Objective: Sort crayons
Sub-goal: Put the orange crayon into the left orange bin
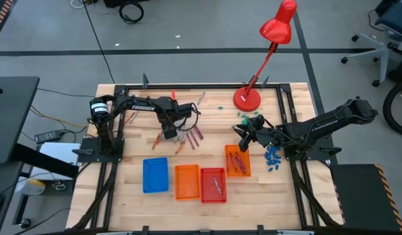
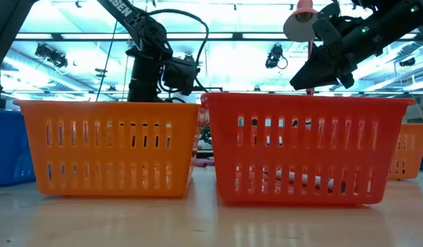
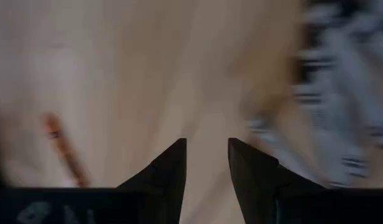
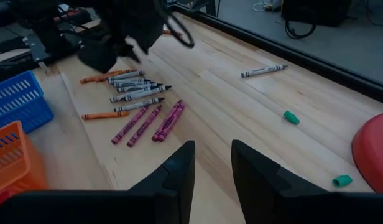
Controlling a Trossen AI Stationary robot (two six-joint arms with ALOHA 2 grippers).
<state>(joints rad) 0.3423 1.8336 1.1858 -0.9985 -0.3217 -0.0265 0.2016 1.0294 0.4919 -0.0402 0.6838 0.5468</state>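
A loose pile of crayons (image 1: pixel 185 134) lies on the wooden table: grey-white ones (image 4: pixel 137 87), magenta ones (image 4: pixel 148 121) and orange ones (image 4: pixel 103 115). One grey-white crayon (image 4: pixel 263 71) lies apart, farther back. My left gripper (image 1: pixel 168 135) points steeply down at the pile's left edge. In its wrist view it (image 3: pixel 207 155) is open over bare wood, with an orange crayon (image 3: pixel 64 152) off to one side. My right gripper (image 1: pixel 242 142) hangs open above the table, right of the pile, with nothing between its fingers (image 4: pixel 213 163).
Near the front stand a blue basket (image 1: pixel 155 175), an orange basket (image 1: pixel 186 181) and a red basket (image 1: pixel 213 185). Another orange basket (image 1: pixel 237 160) holds crayons. A red lamp's base (image 1: pixel 247 99) stands at the back, with teal bits (image 4: pixel 291 117) near it. Blue bits (image 1: pixel 273 156) lie under my right arm.
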